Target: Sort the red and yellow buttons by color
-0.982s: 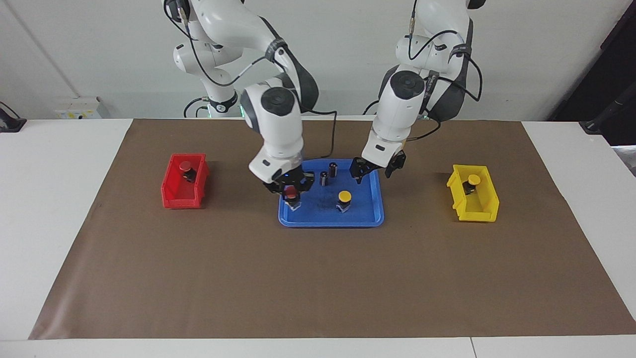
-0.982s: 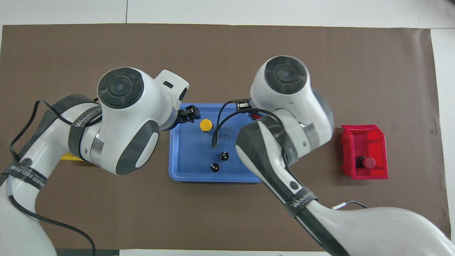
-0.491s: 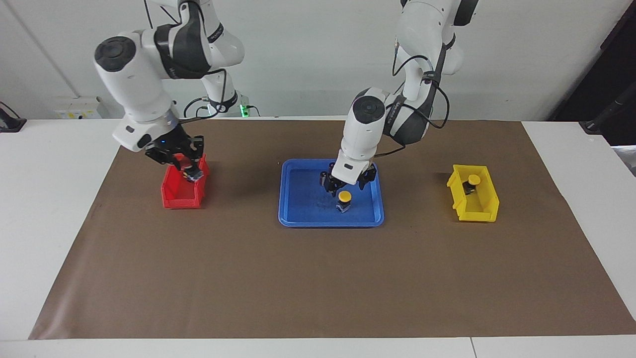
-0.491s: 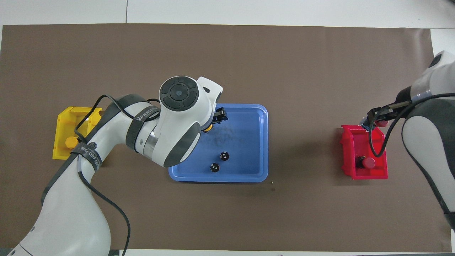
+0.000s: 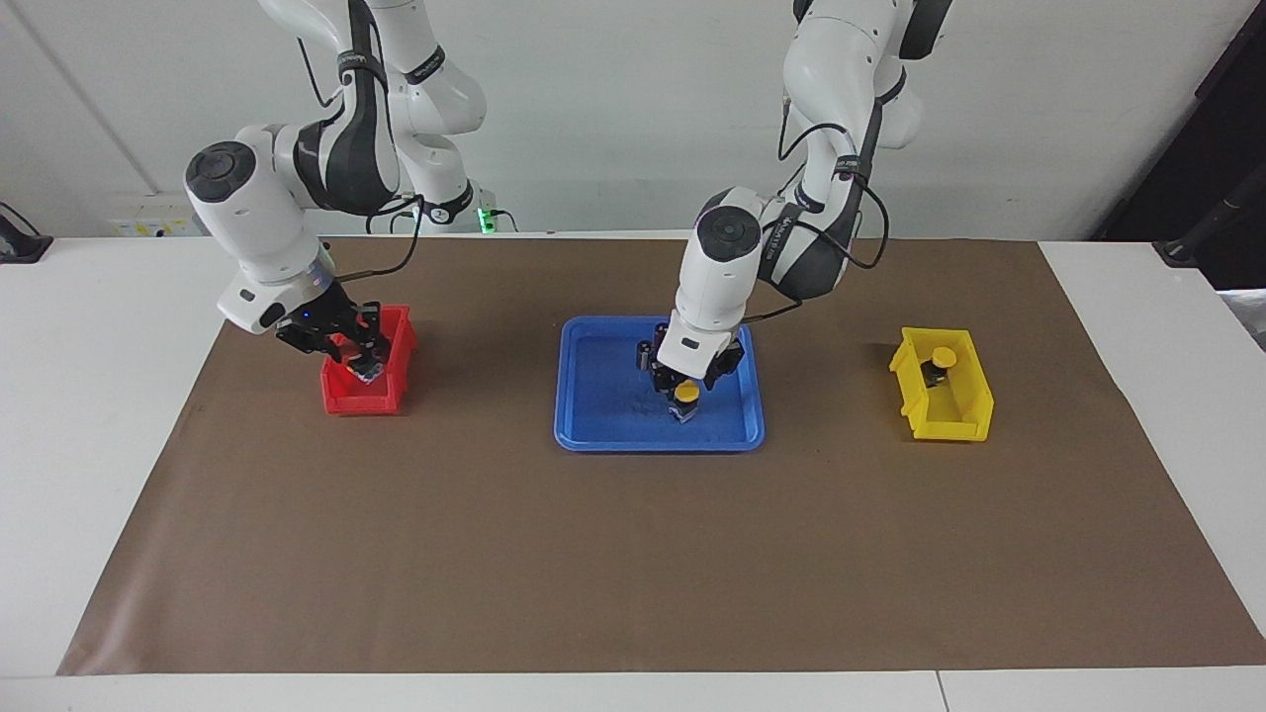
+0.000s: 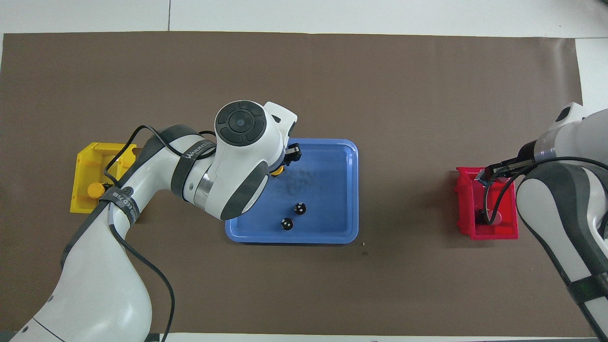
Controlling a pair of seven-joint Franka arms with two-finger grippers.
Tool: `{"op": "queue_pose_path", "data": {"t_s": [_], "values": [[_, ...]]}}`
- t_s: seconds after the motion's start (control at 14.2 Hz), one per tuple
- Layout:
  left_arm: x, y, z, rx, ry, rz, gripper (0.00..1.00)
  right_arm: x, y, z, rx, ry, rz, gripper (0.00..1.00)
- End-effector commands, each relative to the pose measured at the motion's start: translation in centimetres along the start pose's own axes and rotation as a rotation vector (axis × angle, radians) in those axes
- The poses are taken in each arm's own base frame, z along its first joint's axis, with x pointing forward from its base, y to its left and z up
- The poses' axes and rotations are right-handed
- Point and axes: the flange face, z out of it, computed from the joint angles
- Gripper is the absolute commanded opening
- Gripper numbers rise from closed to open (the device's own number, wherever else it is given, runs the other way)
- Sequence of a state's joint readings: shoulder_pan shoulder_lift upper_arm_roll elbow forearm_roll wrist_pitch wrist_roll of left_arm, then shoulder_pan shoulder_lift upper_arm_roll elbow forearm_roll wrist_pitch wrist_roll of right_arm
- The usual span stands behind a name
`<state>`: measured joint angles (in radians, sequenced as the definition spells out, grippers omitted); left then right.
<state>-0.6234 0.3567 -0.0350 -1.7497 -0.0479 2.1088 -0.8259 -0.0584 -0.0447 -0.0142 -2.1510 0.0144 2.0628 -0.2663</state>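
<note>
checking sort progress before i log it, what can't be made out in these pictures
- Red button under the right gripper over the red bin: hidden by the fingers in the facing view, by arm and cable in the overhead view.
- Any button already in that bin: covered by gripper and arm in the facing view; overhead, one shows between the cables.
- Yellow button on the blue tray: the left gripper sits over it; whether it is gripped is too small to tell. Overhead, the wrist hides most of it.

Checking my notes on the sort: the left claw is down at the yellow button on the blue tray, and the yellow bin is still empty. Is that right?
Not quite. The yellow bin is not empty: it already holds one yellow-capped button, as the facing view shows. The rest stands: the left claw is down at the yellow button on the blue tray.
</note>
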Motion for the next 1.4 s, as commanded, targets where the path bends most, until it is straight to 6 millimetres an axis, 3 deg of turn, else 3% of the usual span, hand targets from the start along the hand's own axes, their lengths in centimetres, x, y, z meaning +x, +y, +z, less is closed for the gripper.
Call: {"op": "queue_pose_path", "data": {"t_s": [0.0,0.21,0.42,0.49,0.56,0.63,0.77,0.84,1.12,1.19,1.26,1.33], "values": [[0.1,0.1,0.6,0.004,0.003,-0.013,0.57,-2.1,0.5,1.1,-0.003,0.019,-0.019,0.22],[-0.3,0.3,0.7,0.005,0.002,-0.019,0.45,-2.5,0.7,2.6,-0.015,0.038,-0.042,0.22],[-0.3,0.4,0.2,0.010,-0.004,-0.019,0.04,-2.6,0.8,3.8,-0.015,0.035,-0.043,0.22],[-0.2,0.0,-0.4,0.020,-0.012,-0.025,0.02,-2.7,1.0,4.6,-0.010,0.019,-0.040,0.22],[0.0,-0.8,-1.4,0.036,-0.025,-0.031,0.02,-2.7,0.9,4.9,-0.009,0.013,-0.039,0.22],[0.3,-2.4,-5.4,0.032,-0.018,-0.037,0.02,-2.8,0.8,5.1,-0.011,0.020,-0.042,0.22],[2.2,-7.7,-10.9,0.041,-0.036,-0.016,0.01,-3.4,0.5,6.0,-0.012,0.019,-0.046,0.22],[3.2,-10.2,-11.9,0.053,-0.057,0.024,0.02,-3.7,0.4,6.4,-0.013,0.019,-0.049,0.22],[11.3,-24.5,-13.4,0.028,-0.065,0.121,0.01,-3.9,0.8,6.5,-0.014,0.017,-0.062,0.23],[12.8,-28.0,-13.6,0.018,-0.055,0.156,0.01,-4.0,0.8,6.5,-0.013,0.014,-0.060,0.30],[13.9,-31.4,-13.3,0.012,-0.054,0.196,0.01,-4.0,0.8,6.5,-0.013,0.014,-0.060,0.44],[14.6,-33.6,-13.0,0.007,-0.042,0.214,0.02,-3.9,0.8,6.5,-0.013,0.014,-0.060,0.53]]}}
